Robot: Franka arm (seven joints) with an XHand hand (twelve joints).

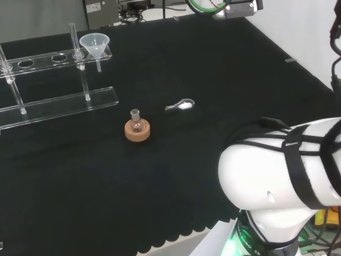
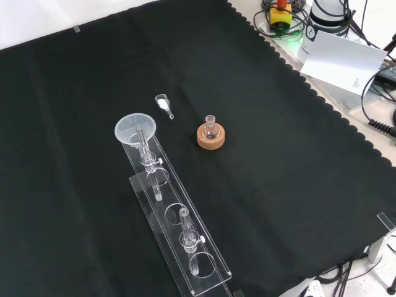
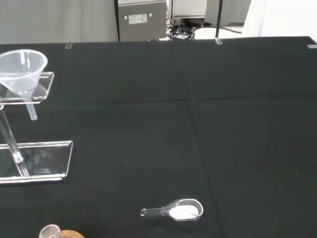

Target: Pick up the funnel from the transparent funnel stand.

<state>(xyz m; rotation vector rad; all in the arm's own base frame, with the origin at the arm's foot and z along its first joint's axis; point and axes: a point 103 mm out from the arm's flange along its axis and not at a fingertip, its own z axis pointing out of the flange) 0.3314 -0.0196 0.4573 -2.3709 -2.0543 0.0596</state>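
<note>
So basically nothing of the pick has happened yet, far as I can tell. The funnel [image 1: 95, 44] is sitting in the end hole of the transparent funnel stand [image 1: 58, 101], cone up top and its stem poking down through the upper shelf, at the right-hand end of the rack in the head view. In the front view that's the far end of the stand, with the funnel [image 2: 136, 129] untouched and nothing near it. The arm's big white link [image 1: 282, 170] sits up close at the right of the head view, well apart from the stand. Can't tell what the fingers are doing, wide or curled, so no guess from me. Other stuff on the black tabletop [image 2: 278, 185]: a small flask [image 2: 211, 129] on a cork ring [image 2: 211, 138] near the middle, and a little clear scoop [image 2: 164, 104] with something white in it, off to the right of the flask in the head view. What's left is pretty much everything: reach over, get around the cone, and lift it straight up so the stem clears the hole.
</note>
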